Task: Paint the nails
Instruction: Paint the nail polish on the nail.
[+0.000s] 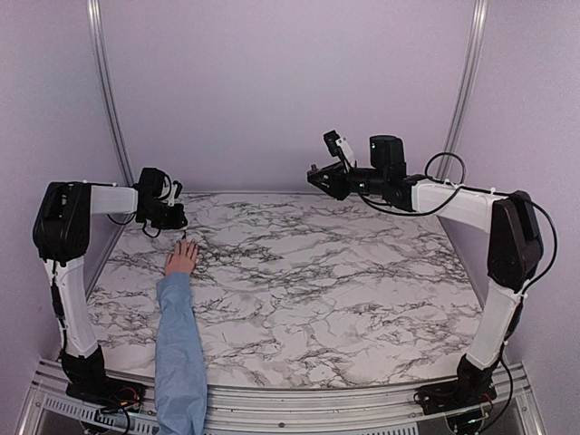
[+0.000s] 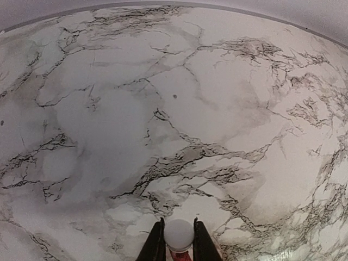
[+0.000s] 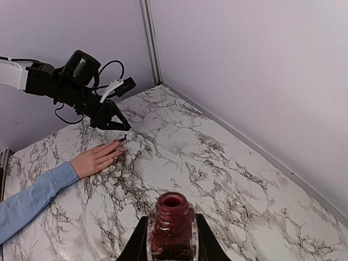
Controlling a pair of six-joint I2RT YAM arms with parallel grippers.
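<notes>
A light-skinned hand (image 1: 181,258) in a light blue sleeve lies flat on the marble table at the left. It also shows in the right wrist view (image 3: 98,157). Its nails (image 3: 120,142) are tiny and look dark at the fingertips. My left gripper (image 1: 175,220) hovers just beyond the fingertips, shut on a white round brush cap (image 2: 179,234). The thin brush (image 3: 126,135) points down close over the fingertips. My right gripper (image 1: 315,177) is raised over the back middle of the table, shut on an open dark red polish bottle (image 3: 172,225).
The marble table (image 1: 317,272) is bordered by lilac walls at the back and sides, with metal corner posts (image 1: 104,91). The sleeved forearm (image 1: 178,353) runs from the front edge to the hand. The left gripper also shows in the right wrist view (image 3: 111,117).
</notes>
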